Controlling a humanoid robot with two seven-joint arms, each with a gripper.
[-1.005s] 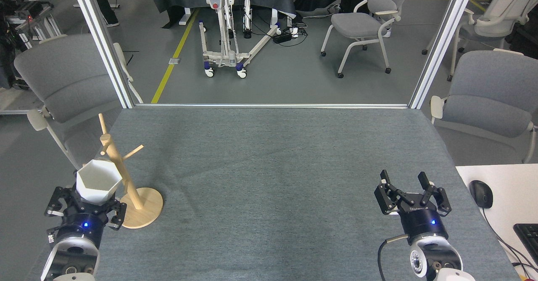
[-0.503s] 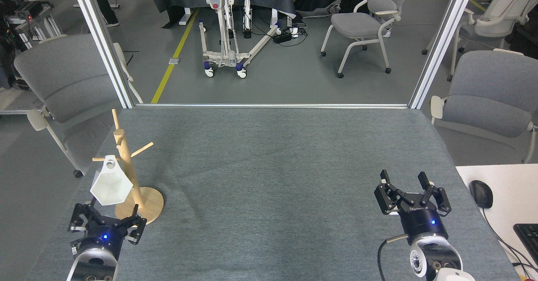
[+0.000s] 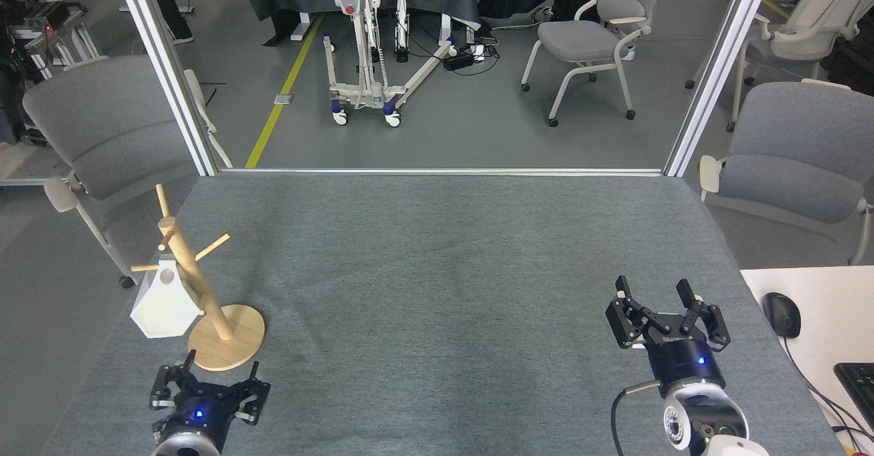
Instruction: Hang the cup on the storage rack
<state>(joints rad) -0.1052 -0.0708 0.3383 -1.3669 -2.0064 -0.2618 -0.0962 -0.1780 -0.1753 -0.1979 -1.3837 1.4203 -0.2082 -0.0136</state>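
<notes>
The cup [image 3: 164, 304] hangs on the storage rack [image 3: 198, 292], near the left edge of the grey felt-covered table [image 3: 444, 272], toward its front-left corner. It is a matte white piece with flat hexagonal facets, and it dangles by its handle, which is looped over one of the lower pegs pointing left. It hangs tilted, its wide end facing down and outward, its body resting just beside the slim wooden post. The rack is pale wood, with thin pegs angled upward off the post and a flat round disc base sitting on the felt.

The left gripper [image 3: 208, 389] is low at the front edge of the table, just in front of the disc base and clear of the cup, its dark fingers spread apart and holding nothing. The right gripper [image 3: 666, 306] sits well apart near the front-right corner, fingers splayed wide and likewise empty.
</notes>
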